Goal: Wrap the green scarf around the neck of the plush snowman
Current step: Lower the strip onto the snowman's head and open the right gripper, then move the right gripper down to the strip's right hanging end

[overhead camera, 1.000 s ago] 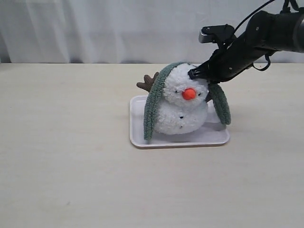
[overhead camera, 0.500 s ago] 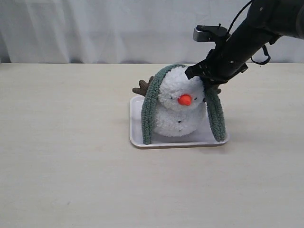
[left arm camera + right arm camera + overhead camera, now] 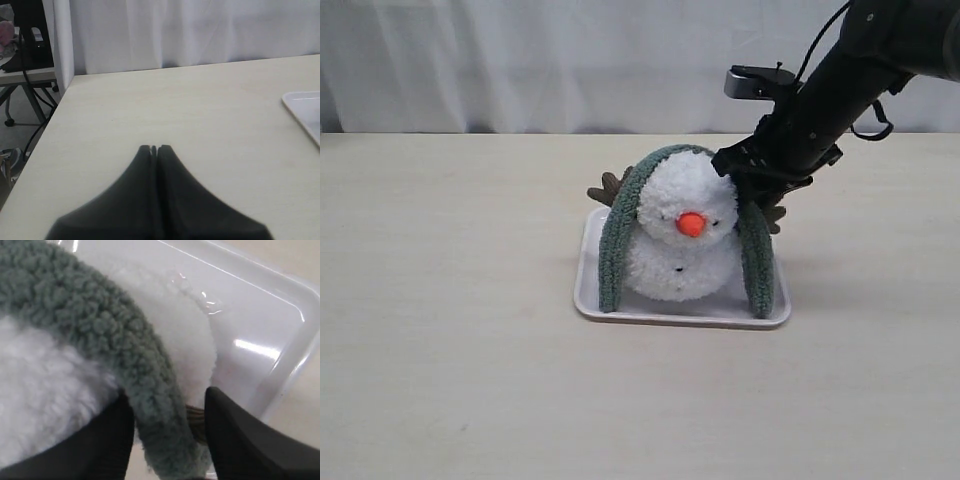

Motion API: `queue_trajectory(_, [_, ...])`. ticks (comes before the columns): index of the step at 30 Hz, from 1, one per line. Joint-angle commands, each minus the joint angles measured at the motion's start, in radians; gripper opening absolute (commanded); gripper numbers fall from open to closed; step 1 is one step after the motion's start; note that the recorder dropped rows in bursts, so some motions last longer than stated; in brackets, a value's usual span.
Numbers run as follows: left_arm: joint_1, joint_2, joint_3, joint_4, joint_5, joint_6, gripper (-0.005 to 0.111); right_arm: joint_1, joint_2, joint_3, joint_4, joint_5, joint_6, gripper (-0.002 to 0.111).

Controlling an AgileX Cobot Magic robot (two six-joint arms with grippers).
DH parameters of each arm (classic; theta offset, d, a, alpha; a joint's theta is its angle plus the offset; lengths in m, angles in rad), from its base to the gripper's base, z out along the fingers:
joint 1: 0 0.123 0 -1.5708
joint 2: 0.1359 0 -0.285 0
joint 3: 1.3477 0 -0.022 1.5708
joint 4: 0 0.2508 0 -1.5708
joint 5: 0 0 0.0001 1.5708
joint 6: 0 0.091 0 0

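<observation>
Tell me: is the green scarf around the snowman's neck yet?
No, the green scarf drapes over the plush snowman's head, ends hanging down each side.

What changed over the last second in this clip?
The snowman and its tray slid left in the exterior view, and the scarf went with them. The right gripper followed, still straddling the scarf. The scarf remains draped over the snowman's head.
</observation>
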Motion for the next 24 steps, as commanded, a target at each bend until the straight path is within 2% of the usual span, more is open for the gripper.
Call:
queue_trajectory(1, [0.001,-0.002,0.002,0.001,-0.010,-0.001,0.000,-0.003,-0.003,-0.003,0.009,0.040,-0.004,0.049])
queue_trajectory(13, [0.001,-0.002,0.002,0.001,-0.010,-0.001,0.000,-0.003,-0.141,-0.003,0.009,0.060,-0.015,0.049])
queue_trajectory(18, [0.001,-0.002,0.002,0.001,-0.010,-0.001,0.000,-0.003,-0.190,0.002,0.019,0.143,-0.017,0.049])
queue_trajectory(24, [0.001,-0.002,0.002,0.001,-0.010,-0.001,0.000,-0.003,-0.240,0.126,0.033,0.143,-0.069,0.049])
